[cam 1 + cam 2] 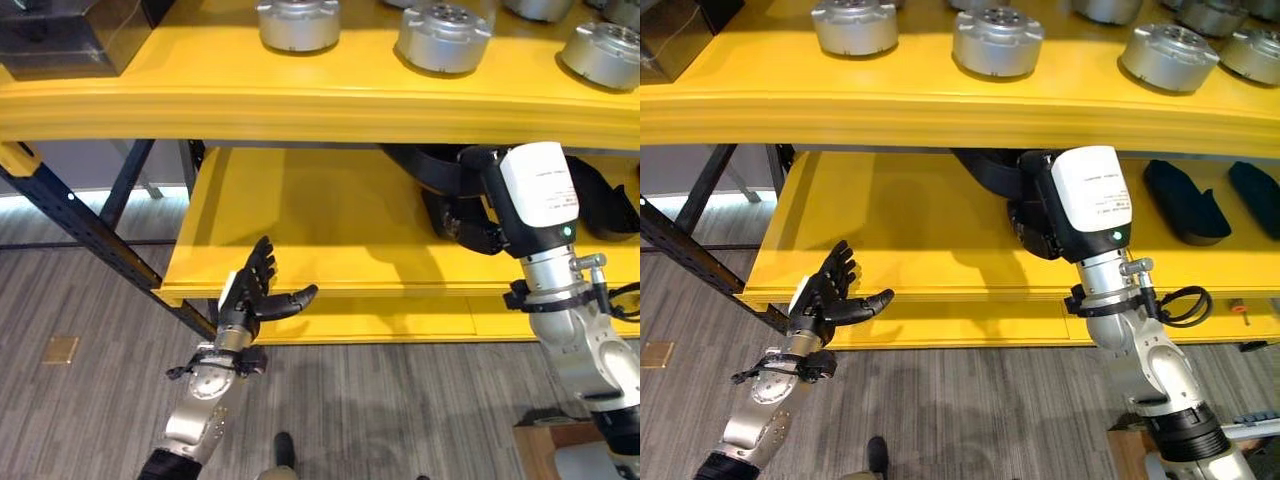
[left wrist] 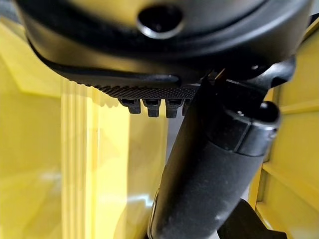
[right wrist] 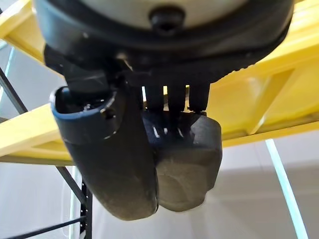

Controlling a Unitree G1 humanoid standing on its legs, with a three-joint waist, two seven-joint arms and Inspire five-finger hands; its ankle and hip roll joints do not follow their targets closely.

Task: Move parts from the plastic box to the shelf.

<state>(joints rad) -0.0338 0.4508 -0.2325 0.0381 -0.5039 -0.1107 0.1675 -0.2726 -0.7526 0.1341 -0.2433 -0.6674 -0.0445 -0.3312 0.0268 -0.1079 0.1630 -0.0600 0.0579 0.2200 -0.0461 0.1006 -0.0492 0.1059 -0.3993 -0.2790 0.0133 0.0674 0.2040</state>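
Left hand (image 1: 258, 290) out in front of the lower shelf board (image 1: 330, 225), just off its front left corner, fingers straight and spread, thumb out to the side, holding nothing and touching nothing. Idle, and well apart from any part.

Further right, right hand (image 3: 149, 129) reaching under the top shelf board (image 1: 300, 100) and over the lower board, wrist pointing inward. In the right wrist view, fingers curled over a dark rounded part (image 3: 192, 164), thumb pressed along its near side: a firm grasp, part held clear of the yellow board rather than resting on it, as far as can be told. From the head views, the back of the hand visible, with the part only partly hidden behind it.

Hinge of the coming move: held part sitting just above the lower board, so straight down from the hand to a bare patch. Long axis of the part hard to judge. Right arm plainly the nearer one; left arm out of it.

On the far right of the lower board, other dark parts (image 1: 1185, 203) lying flat, long axes running front to back, near the right hand but not touching it. Along the top board, a row of round metal parts (image 1: 998, 42).

Plastic box nowhere identifiable for certain.
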